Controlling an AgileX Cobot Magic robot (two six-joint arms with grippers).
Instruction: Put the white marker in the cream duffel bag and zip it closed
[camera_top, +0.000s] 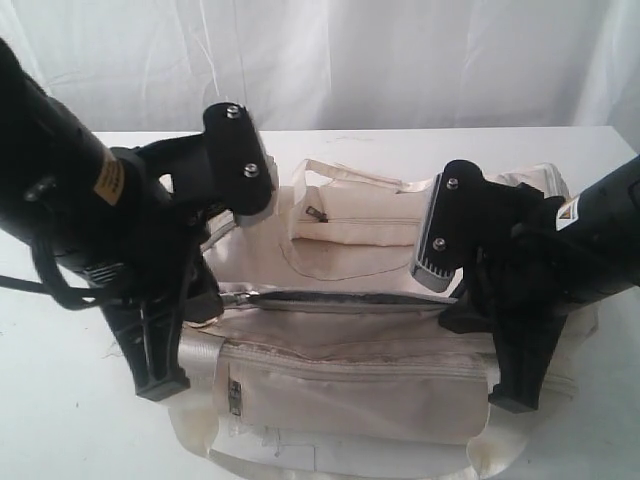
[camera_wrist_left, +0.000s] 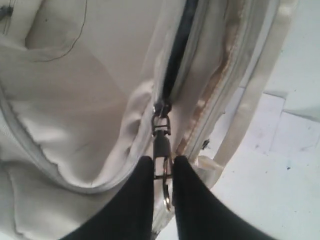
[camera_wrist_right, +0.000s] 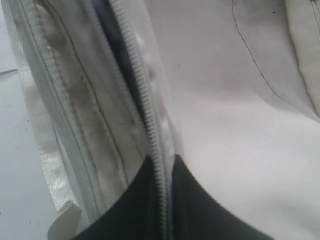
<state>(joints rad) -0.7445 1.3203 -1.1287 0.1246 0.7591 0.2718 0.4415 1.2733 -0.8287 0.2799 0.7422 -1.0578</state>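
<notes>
Light bright and diffuse, from above; no hard shadows. Exterior view: white curtain (camera_top: 400, 50) washed out, table (camera_top: 60, 420) tinted bluish, soft shade under the cream duffel bag (camera_top: 350, 380), dark arms (camera_top: 50, 170) underexposed with their detail lost, coarse grain. Left wrist view: zip pull (camera_wrist_left: 161, 125) fairly sharp, left fingers (camera_wrist_left: 132, 200) blurred. Right wrist view: soft throughout, zip teeth (camera_wrist_right: 150, 125) clearest, right fingers (camera_wrist_right: 200, 210) out of focus, faint pink cast on the fabric.

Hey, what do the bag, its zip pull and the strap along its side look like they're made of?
Bag: soft woven cloth, matte cream; it creases and sags.
Zip pull: probably metal, dark and glossy with bright glints.
Strap: woven webbing, likely synthetic, judging by its sheen and ribbed weave.
</notes>
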